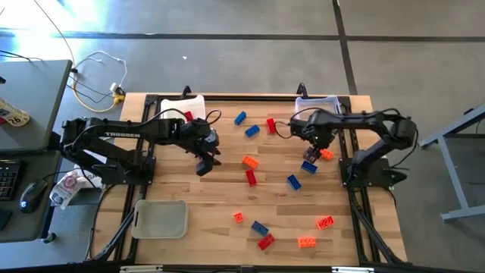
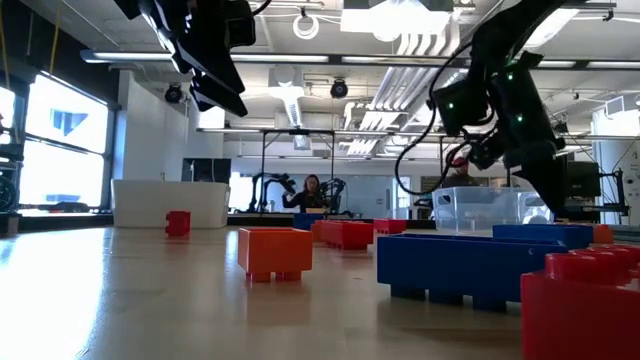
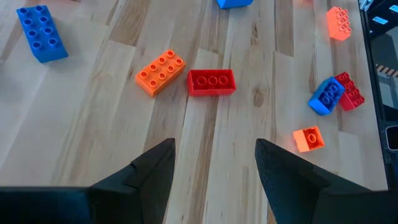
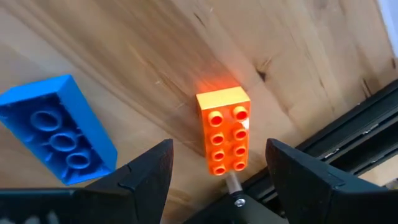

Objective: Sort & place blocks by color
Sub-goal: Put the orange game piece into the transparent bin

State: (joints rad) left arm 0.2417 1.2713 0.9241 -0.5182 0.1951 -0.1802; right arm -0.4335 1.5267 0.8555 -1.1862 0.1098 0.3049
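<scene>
Right gripper (image 4: 217,180) hangs with jaws apart right above the orange eight-stud brick (image 4: 225,138) by the table's right edge rail; the brick's long axis runs straight between the fingers. A blue brick (image 4: 59,127) lies just beside. Left gripper (image 3: 214,171), also spread and empty, hovers mid-table.

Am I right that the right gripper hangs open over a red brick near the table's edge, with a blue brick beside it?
Nearly. The brick under the open right gripper is orange, not red; the right wrist view shows this. It does lie near the table's edge, with a blue brick beside it.
</scene>
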